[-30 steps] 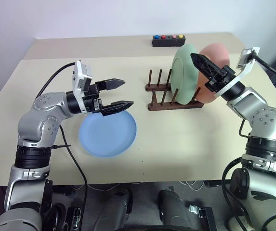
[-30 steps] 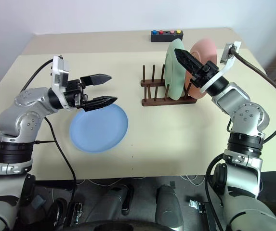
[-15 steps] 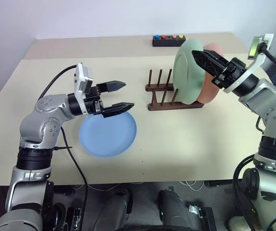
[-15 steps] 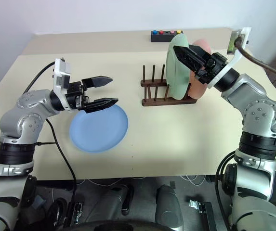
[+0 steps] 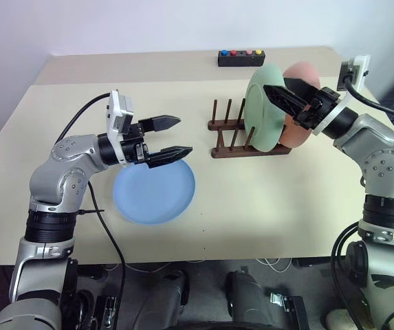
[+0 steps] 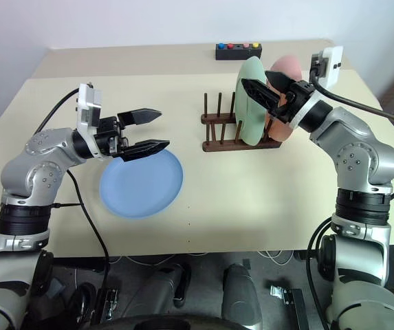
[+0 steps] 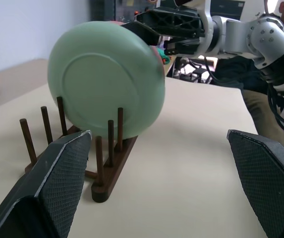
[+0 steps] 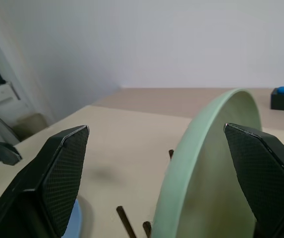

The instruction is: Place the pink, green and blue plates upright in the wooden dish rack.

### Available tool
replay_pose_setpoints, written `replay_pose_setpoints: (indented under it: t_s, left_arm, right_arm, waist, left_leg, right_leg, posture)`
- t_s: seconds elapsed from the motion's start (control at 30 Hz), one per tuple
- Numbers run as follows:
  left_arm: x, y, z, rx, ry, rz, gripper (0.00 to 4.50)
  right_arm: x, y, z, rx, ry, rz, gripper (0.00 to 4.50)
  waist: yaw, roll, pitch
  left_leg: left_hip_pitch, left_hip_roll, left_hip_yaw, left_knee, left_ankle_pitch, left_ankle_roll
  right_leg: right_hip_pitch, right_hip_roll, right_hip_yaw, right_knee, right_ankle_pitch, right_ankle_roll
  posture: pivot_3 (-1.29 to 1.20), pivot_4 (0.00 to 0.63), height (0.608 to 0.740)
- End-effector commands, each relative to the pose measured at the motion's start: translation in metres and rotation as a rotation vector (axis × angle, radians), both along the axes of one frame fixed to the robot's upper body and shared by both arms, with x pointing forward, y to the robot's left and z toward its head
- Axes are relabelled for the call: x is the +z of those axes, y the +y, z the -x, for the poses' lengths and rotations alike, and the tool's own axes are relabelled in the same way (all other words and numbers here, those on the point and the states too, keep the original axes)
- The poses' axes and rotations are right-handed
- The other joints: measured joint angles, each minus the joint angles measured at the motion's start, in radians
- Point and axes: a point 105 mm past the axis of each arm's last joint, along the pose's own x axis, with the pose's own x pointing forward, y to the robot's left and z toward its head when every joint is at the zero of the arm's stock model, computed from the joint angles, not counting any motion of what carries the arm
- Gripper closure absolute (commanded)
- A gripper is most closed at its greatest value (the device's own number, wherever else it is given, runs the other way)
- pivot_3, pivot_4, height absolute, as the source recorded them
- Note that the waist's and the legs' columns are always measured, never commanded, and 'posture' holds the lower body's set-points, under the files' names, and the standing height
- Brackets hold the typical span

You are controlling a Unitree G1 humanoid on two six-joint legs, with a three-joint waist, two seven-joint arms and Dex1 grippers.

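The right claw [image 5: 286, 104], jaws wide and empty around the green plate's [image 5: 264, 103] rim, could tip that upright plate off the wooden dish rack [image 5: 246, 141] against the pink plate [image 5: 308, 82] when withdrawing, while the blue plate [image 5: 153, 191] lies flat on the counter [image 5: 265, 206] under the open, empty left claw [image 5: 174, 135].

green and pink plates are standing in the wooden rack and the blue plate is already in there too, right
Not quite. The blue plate isn't in the wooden dish rack; it lies flat on the table, below the open left hand, as the left eye view shows. The green plate and pink plate do stand in the rack.
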Motion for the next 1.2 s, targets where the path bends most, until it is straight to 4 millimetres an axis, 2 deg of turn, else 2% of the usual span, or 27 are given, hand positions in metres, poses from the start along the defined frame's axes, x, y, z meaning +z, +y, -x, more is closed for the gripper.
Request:
replay_pose_setpoints:
  t_s: [0.03, 0.27, 0.4, 0.63, 0.77, 0.97, 1.1, 1.2]
  left_arm:
    - [0.013, -0.001, 0.005, -0.017, -0.063, 0.014, 0.00]
    - [0.014, -0.002, 0.006, -0.020, -0.063, 0.016, 0.00]
    - [0.014, -0.002, 0.006, -0.022, -0.060, 0.017, 0.00]
    - [0.013, -0.003, 0.006, -0.024, -0.059, 0.016, 0.00]
    - [0.012, -0.002, 0.005, -0.022, -0.056, 0.011, 0.00]
    - [0.005, 0.013, -0.010, 0.080, -0.022, -0.074, 0.00]
    - [0.006, 0.043, -0.029, 0.263, -0.012, -0.145, 0.00]
    - [0.002, 0.064, -0.031, 0.334, 0.044, -0.209, 0.00]
  right_arm:
    - [0.007, -0.002, -0.003, -0.049, -0.066, 0.094, 0.04]
    - [0.011, -0.005, 0.000, -0.044, -0.070, 0.080, 0.04]
    - [0.022, -0.013, 0.001, -0.087, -0.114, 0.109, 0.04]
    - [0.048, -0.018, 0.012, -0.096, -0.223, 0.000, 0.04]
    - [0.065, -0.015, 0.035, 0.020, -0.283, -0.096, 0.04]
    - [0.045, 0.004, 0.070, 0.185, -0.319, 0.129, 0.04]
    - [0.029, 0.011, 0.098, 0.329, -0.291, 0.199, 0.04]
    - [0.016, 0.018, 0.113, 0.398, -0.291, 0.247, 0.04]
  waist:
    - [0.000, 0.000, 0.000]
    - [0.000, 0.000, 0.000]
    - [0.001, 0.000, 0.000]
    - [0.000, 0.000, 0.000]
    - [0.001, 0.000, 0.000]
    - [0.002, 0.000, 0.000]
    - [0.001, 0.000, 0.000]
    - [-0.001, 0.000, 0.000]
  left_leg:
    - [0.000, 0.000, 0.000, 0.000, 0.000, 0.000]
    - [0.000, 0.000, 0.000, 0.000, 0.000, 0.000]
    - [0.000, 0.000, 0.000, 0.000, 0.000, 0.000]
    - [0.000, 0.000, 0.000, 0.000, 0.000, 0.000]
    - [0.000, 0.000, 0.000, 0.000, 0.000, 0.000]
    - [0.000, 0.000, 0.000, 0.000, 0.000, 0.000]
    - [0.000, 0.000, 0.000, 0.000, 0.000, 0.000]
    - [0.000, 0.001, 0.000, -0.001, 0.000, 0.000]
  right_leg:
    - [0.000, 0.000, 0.000, 0.000, 0.000, 0.000]
    - [0.000, 0.000, 0.000, 0.000, 0.000, 0.000]
    - [0.000, 0.000, 0.000, 0.000, 0.000, 0.000]
    - [0.000, 0.000, 0.000, 0.000, 0.000, 0.000]
    - [0.000, 0.000, 0.000, 0.000, 0.000, 0.000]
    - [0.000, 0.000, 0.000, -0.001, 0.000, 0.000]
    - [0.000, 0.000, 0.000, 0.000, 0.000, 0.000]
    - [0.000, 0.001, 0.000, -0.001, 0.000, 0.000]
  posture:
    - [0.00, 0.150, 0.740]
    - [0.00, 0.150, 0.740]
    - [0.00, 0.150, 0.740]
    - [0.00, 0.150, 0.740]
    - [0.00, 0.150, 0.740]
    - [0.00, 0.150, 0.740]
    - [0.00, 0.150, 0.740]
    - [0.00, 0.150, 0.740]
